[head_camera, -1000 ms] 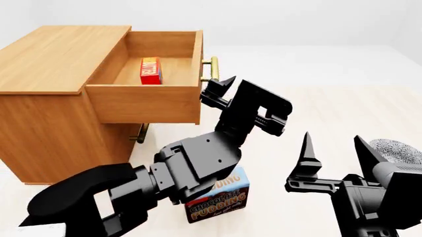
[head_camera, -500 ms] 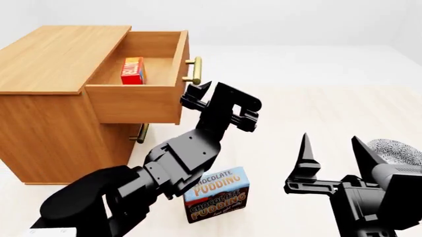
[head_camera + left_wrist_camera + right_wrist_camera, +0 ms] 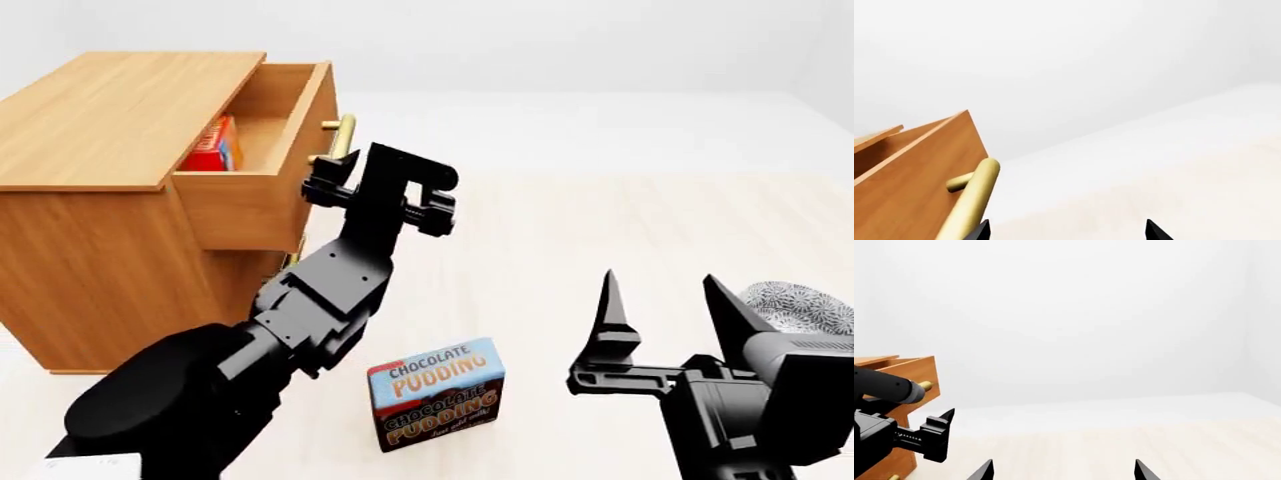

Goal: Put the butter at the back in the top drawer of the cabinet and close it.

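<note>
Butter [image 3: 214, 145] lay inside the half-open top drawer [image 3: 254, 200]. Left gripper [image 3: 320, 187], jaws apart, at handle [image 3: 334, 138]: push squarely. Right gripper [image 3: 661, 305] jaws apart.

A simulated, bare room rather than any lived-in place: plain white walls [image 3: 1087, 315] without texture meet a pale wood-plank floor [image 3: 641, 230] under flat, even light. The only furniture is a light-brown wooden cabinet [image 3: 107, 200] with brass bar handles [image 3: 971, 200]. A chocolate pudding box [image 3: 438, 393] stands on the floor, a grocery item placed as a test prop.
</note>
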{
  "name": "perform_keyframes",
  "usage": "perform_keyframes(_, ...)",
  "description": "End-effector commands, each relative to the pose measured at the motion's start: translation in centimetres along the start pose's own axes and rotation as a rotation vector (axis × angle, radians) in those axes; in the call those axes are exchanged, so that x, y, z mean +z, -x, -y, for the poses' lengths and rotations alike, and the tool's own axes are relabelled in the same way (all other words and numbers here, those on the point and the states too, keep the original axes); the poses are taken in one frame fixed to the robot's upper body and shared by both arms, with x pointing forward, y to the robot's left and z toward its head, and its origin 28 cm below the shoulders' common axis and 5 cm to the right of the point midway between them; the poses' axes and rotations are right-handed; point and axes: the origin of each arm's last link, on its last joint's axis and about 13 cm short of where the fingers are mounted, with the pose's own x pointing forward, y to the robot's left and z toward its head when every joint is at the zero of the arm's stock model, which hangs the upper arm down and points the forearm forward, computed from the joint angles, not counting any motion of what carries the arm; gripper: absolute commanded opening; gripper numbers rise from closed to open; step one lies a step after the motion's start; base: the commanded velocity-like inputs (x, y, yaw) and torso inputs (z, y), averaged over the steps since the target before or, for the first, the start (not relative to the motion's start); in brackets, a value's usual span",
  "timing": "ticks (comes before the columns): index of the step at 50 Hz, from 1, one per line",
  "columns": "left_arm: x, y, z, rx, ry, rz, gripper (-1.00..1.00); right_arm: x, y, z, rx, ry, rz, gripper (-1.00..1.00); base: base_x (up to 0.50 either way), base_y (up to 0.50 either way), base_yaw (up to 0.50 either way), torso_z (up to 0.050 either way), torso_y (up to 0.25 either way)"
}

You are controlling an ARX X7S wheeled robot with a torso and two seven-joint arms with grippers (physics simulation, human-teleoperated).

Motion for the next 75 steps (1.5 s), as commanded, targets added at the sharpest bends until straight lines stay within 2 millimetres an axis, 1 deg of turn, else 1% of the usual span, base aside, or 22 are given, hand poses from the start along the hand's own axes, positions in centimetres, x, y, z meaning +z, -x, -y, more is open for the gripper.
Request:
perform_keyframes(1, -0.7, -0.3, -4.0, 0.113, 0.002, -0.018, 1.00, 0.1, 0.0, -0.3, 0.005, 0.004, 0.000, 1.00, 0.00, 0.00, 0.00, 0.000, 0.000)
perform_keyframes(6, -1.3, 0.1, -5.5, 0.145, -0.010, -0.023, 1.00, 0.1, 0.0, -0.5, 0.009, 0.007, -0.001, 1.00, 0.00, 0.00, 0.00, 0.000, 0.000)
perform_keyframes(14, -2.1, 1.3, -7.4, 0.179, -0.017, -0.028, 1.00, 0.1, -0.1, -0.9, 0.017, 0.012, -0.002, 1.00, 0.00, 0.00, 0.00, 0.000, 0.000)
perform_keyframes(23, -2.0, 2.3, -9.4, 0.218, -0.021, -0.023, 1.00, 0.3, 0.0, -1.2, 0.023, 0.015, 0.000, 1.00, 0.00, 0.00, 0.00, 0.000, 0.000)
perform_keyframes(29, -2.3, 2.6, -10.1, 0.239, -0.013, -0.030, 1.00, 0.3, 0.0, -1.2, 0.025, 0.017, 0.001, 1.00, 0.00, 0.00, 0.00, 0.000, 0.000)
perform_keyframes(38, -2.1, 2.9, -11.0, 0.267, 0.014, -0.030, 1.00, 0.3, 0.1, -1.2, 0.021, 0.016, -0.001, 1.00, 0.00, 0.00, 0.00, 0.000, 0.000)
perform_keyframes(42, -2.1, 3.4, -11.2, 0.270, 0.021, -0.029, 1.00, 0.3, 0.1, -1.2, 0.022, 0.016, 0.000, 1.00, 0.00, 0.00, 0.00, 0.000, 0.000)
perform_keyframes(46, -1.7, 4.2, -11.2, 0.255, 0.021, -0.019, 1.00, 0.3, 0.1, -1.2, 0.022, 0.016, 0.000, 1.00, 0.00, 0.00, 0.00, 0.000, 0.000)
perform_keyframes(53, -0.3, 7.9, -10.8, 0.173, 0.014, 0.049, 1.00, 0.5, 0.2, -1.2, 0.021, 0.018, 0.003, 1.00, 0.00, 0.00, 0.00, 0.001, 0.005)
perform_keyframes(57, 0.3, 11.2, -10.4, 0.114, 0.003, 0.098, 1.00, 0.7, 0.3, -1.3, 0.025, 0.021, 0.007, 1.00, 0.00, 0.00, 0.00, 0.000, 0.002)
perform_keyframes(61, 1.0, 15.2, -10.1, 0.067, 0.001, 0.159, 1.00, 1.0, 0.4, -1.4, 0.030, 0.023, 0.013, 1.00, 0.00, 0.00, 0.00, 0.000, 0.000)
perform_keyframes(64, 1.4, 17.7, -9.9, 0.043, 0.012, 0.196, 1.00, 1.1, 0.5, -1.6, 0.035, 0.026, 0.018, 1.00, 0.00, 0.00, 0.00, 0.000, 0.000)
perform_keyframes(68, 1.8, 20.4, -9.7, 0.031, 0.022, 0.239, 1.00, 1.3, 0.7, -1.8, 0.040, 0.030, 0.024, 1.00, 0.00, 0.00, 0.00, 0.000, 0.000)
perform_keyframes(75, 2.2, 24.2, -9.3, 0.019, 0.045, 0.308, 1.00, 1.7, 1.4, -2.2, 0.044, 0.037, 0.035, 1.00, 0.00, 0.00, 0.00, 0.000, 0.000)
